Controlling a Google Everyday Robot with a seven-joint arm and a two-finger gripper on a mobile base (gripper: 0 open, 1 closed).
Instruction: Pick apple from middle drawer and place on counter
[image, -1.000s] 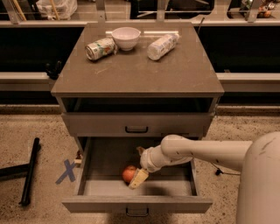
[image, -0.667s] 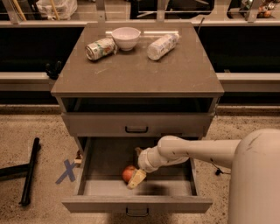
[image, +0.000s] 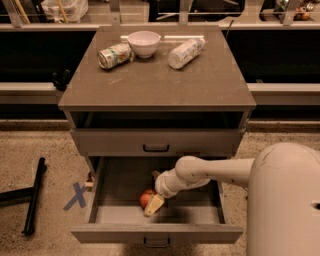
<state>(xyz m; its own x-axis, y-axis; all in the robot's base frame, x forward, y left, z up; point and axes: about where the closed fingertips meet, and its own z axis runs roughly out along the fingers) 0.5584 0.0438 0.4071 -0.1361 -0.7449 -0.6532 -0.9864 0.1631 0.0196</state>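
Apple (image: 146, 198) lies in the open middle drawer (image: 120, 180); the gripper (image: 152, 203) is just beside it at 4 o'clock, whether closed I cannot tell.

1 high view looks down over counter (image: 155, 85), with gripper (image: 153, 205) inside middle drawer (image: 120, 177)

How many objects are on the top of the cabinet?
3. A can lies back left, a white bowl stands beside it, a bottle lies further right. The gripper is down in the open middle drawer, beside the apple.
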